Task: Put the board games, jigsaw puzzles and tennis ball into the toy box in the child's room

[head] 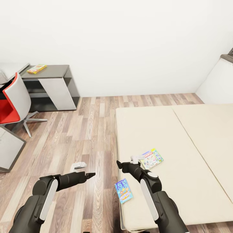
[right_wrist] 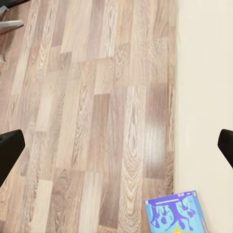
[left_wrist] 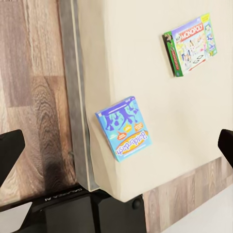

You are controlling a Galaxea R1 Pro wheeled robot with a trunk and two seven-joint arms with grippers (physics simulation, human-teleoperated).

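Observation:
Two board games lie on the bed (head: 194, 142): a blue one (head: 123, 190) (left_wrist: 124, 127) (right_wrist: 177, 213) near the mattress's front left corner and a pale Monopoly box (head: 151, 158) (left_wrist: 190, 43) further in. A yellow-green board game (head: 36, 68) rests on the dark-grey cabinet top of the table (head: 55, 69). My left gripper (head: 88, 175) (left_wrist: 116, 148) hangs open above the floor, left of the bed. My right gripper (head: 119, 164) (right_wrist: 116, 148) is open over the bed's left edge, between the two boxes. The toy box, jigsaw puzzles and tennis ball are out of view.
A red and white swivel chair (head: 11, 103) stands at the left by the desk. Wood-plank floor (head: 87, 129) runs between desk and bed. A grey cabinet corner (head: 8, 149) juts in at the left. White walls close the back and the right.

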